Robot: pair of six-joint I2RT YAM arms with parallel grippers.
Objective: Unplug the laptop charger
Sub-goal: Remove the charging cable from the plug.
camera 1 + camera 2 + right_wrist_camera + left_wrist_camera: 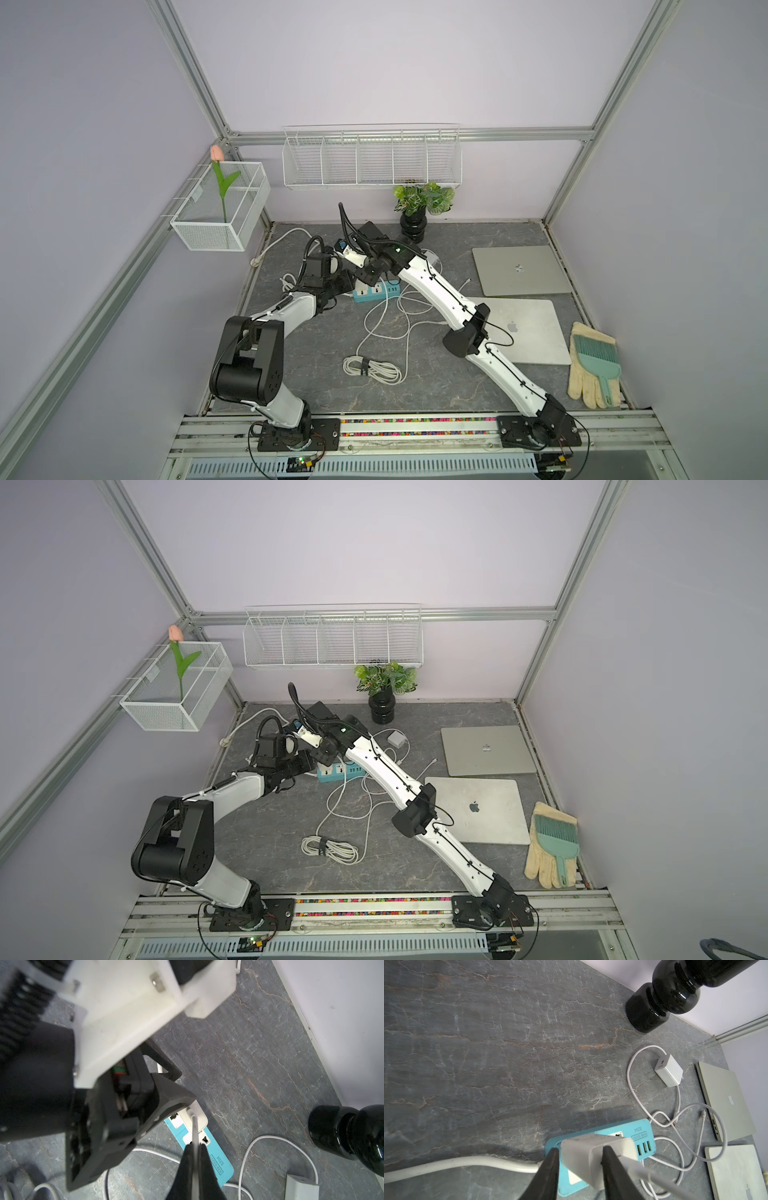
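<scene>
Nearest: left gripper (580, 1149) jaws straddle white charger (610, 1145), plugged into teal power strip (641, 1129) on worktop (508, 1064); clamped or not, can't tell; right gripper (195, 1145) jaws clenched on charger's cable (195, 1126). Strip reads "S204", "4USB SOCKET". Farther, closed laptop (724, 1101) with Apple logo.

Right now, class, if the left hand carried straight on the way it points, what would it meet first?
The white charger, sitting between the fingers of the left hand. Just beyond it is the teal power strip that it plugs into. Depth is hard to judge from the wrist view.
</scene>
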